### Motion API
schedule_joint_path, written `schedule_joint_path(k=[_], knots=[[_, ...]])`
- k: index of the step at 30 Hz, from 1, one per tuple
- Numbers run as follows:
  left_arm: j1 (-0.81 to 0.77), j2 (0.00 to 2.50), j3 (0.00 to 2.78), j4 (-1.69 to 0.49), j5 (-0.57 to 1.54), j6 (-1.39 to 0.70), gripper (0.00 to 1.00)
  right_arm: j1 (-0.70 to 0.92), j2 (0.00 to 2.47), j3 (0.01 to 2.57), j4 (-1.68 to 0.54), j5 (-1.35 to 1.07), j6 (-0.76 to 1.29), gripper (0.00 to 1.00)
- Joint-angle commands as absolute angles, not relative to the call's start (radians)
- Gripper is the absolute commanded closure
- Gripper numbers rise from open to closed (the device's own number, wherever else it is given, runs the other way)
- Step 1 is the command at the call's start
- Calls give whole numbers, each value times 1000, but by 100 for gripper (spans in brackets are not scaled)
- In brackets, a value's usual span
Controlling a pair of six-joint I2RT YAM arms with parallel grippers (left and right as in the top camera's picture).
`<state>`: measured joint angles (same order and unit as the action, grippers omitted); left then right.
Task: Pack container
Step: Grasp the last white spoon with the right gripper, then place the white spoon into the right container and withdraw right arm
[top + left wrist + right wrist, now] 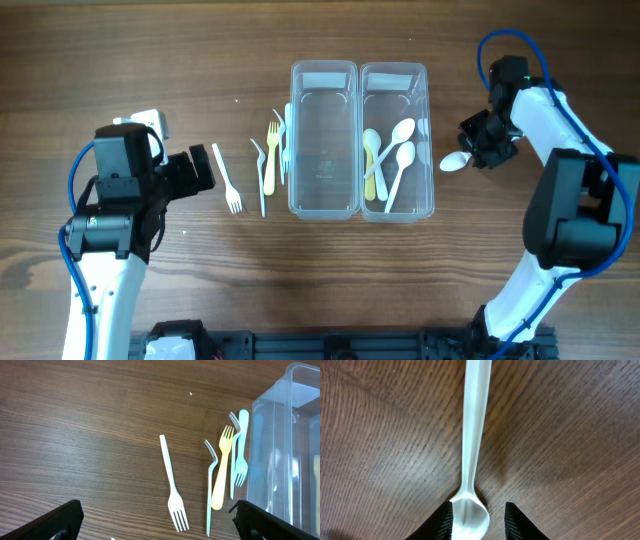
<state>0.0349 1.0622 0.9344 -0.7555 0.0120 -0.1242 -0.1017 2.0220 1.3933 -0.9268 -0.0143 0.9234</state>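
Two clear containers stand side by side mid-table: the left one (323,195) holds nothing I can see, and the right one (425,140) holds several spoons (395,165). Forks lie left of them: a white fork (227,180) (172,485), a yellow fork (270,155) (222,470), a pale blue fork (211,490) and a teal fork (241,455). A white spoon (455,161) (472,435) lies on the table right of the containers. My right gripper (478,150) (480,521) straddles its bowl, left finger touching, a gap on the right. My left gripper (205,170) (159,525) stands wide open to the left of the white fork.
The container wall (285,435) rises well to the right of the left gripper, beyond the forks. Bare wood surrounds the lone spoon. Both arm bases sit at the near table edge.
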Motion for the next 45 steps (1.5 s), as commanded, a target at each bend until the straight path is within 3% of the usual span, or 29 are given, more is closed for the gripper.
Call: schedule_joint_path(k=[1,9,14,20,28,38,45], knots=[[42,1061,953,-754,6,-109,0,-99,2041,1364,-908,36,941,68],[42,1061,953,-754,6,-109,0,-100,2055,1311,-849,38,909,69],[42,1061,953,-754,6,-109,0,-100,2061,1311,-844,38,864,78],[42,1061,953,-754,6,-109,0,-109,2061,1311,-860,84,778,95],[42,1061,953,-754,6,-109,0,-139,2007,1311,-874,113,630,96],[42,1061,953,-752,6,-109,0,-130,1770,1312,-860,108,512,96],[42,1061,953,-752,6,-108,0,-69,1607,1312,-834,-104,428,96]])
